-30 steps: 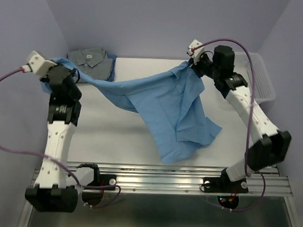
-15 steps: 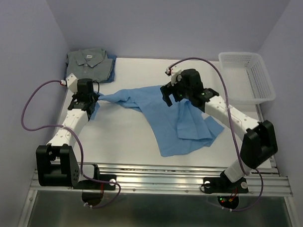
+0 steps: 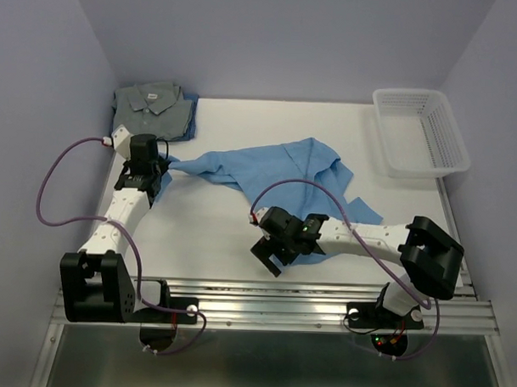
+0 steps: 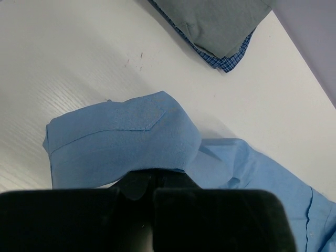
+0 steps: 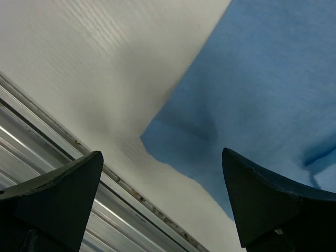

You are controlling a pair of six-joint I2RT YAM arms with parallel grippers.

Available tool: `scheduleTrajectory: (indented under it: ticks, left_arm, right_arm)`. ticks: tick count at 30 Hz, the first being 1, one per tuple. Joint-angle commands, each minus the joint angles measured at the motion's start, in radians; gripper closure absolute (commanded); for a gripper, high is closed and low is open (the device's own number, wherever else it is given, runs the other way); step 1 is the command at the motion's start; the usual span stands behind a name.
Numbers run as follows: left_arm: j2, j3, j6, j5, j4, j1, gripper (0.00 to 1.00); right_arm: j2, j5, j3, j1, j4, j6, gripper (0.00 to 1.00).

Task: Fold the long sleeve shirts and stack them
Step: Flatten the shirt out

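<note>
Your left hand (image 3: 161,165) clamped the shirt (image 3: 281,164) by a sleeve at left. Your right hand (image 3: 271,254) gaped empty over its lower corner; you needed to pinch that squarely.

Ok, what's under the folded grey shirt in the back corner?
A blue checked cloth peeks out beneath the grey shirt; the rest of it is covered.

The light blue shirt (image 3: 285,173) lies unfolded and rumpled across the middle of the table, with one hem corner flat near the near edge. One sleeve stretches to the left, its cuff (image 4: 121,139) pinched in the left gripper (image 3: 160,169). The grey-green shirt (image 3: 151,107) sits neatly folded in the far left corner, collar on top, over a blue checked cloth (image 4: 227,59).
</note>
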Motion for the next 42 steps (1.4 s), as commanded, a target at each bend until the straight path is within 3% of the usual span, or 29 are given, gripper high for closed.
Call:
scheduleTrajectory:
  ticks: [1, 4, 6, 8, 9, 14, 19, 24, 27, 34, 42]
  left_arm:
    - [-0.063, -0.017, -0.009, -0.025, 0.031, 0.003, 1.00]
    - [-0.084, -0.024, -0.012, -0.034, 0.032, 0.003, 1.00]
    - [-0.104, -0.032, -0.012, -0.046, 0.037, 0.003, 1.00]
    - [-0.115, -0.032, -0.011, -0.051, 0.037, 0.003, 1.00]
    - [-0.121, -0.032, -0.009, -0.052, 0.038, 0.003, 1.00]
    - [-0.147, -0.032, -0.003, -0.060, 0.046, 0.003, 1.00]
    - [-0.204, 0.023, -0.003, -0.109, 0.028, 0.003, 1.00]
    - [-0.242, 0.185, 0.023, -0.129, 0.054, 0.003, 1.00]
    - [-0.242, 0.336, 0.058, -0.201, 0.023, 0.003, 1.00]
    - [-0.255, 0.689, 0.214, -0.314, 0.022, 0.003, 1.00]
    - [-0.270, 1.138, 0.441, -0.324, 0.066, 0.003, 1.00]
  right_arm:
    - [0.033, 0.059, -0.021, 0.047, 0.002, 0.081, 0.00]
    - [0.090, 0.091, -0.025, 0.056, 0.012, 0.110, 0.01]
    - [0.108, 0.122, -0.028, 0.056, 0.022, 0.149, 0.09]
    - [0.124, 0.146, -0.032, 0.056, 0.025, 0.182, 0.31]
    - [0.127, 0.155, -0.034, 0.056, 0.025, 0.193, 0.58]
    - [0.090, 0.262, -0.020, 0.047, 0.028, 0.225, 0.99]
    - [-0.048, 0.533, 0.111, -0.045, -0.012, 0.241, 0.99]
    - [-0.284, 0.704, 0.294, -0.128, 0.109, 0.022, 0.99]
    - [-0.376, 0.689, 0.396, -0.153, 0.251, -0.127, 0.99]
    - [-0.422, 0.709, 0.695, -0.162, 0.345, -0.457, 0.99]
    - [-0.468, 0.481, 0.988, -0.162, 0.235, -0.508, 0.99]
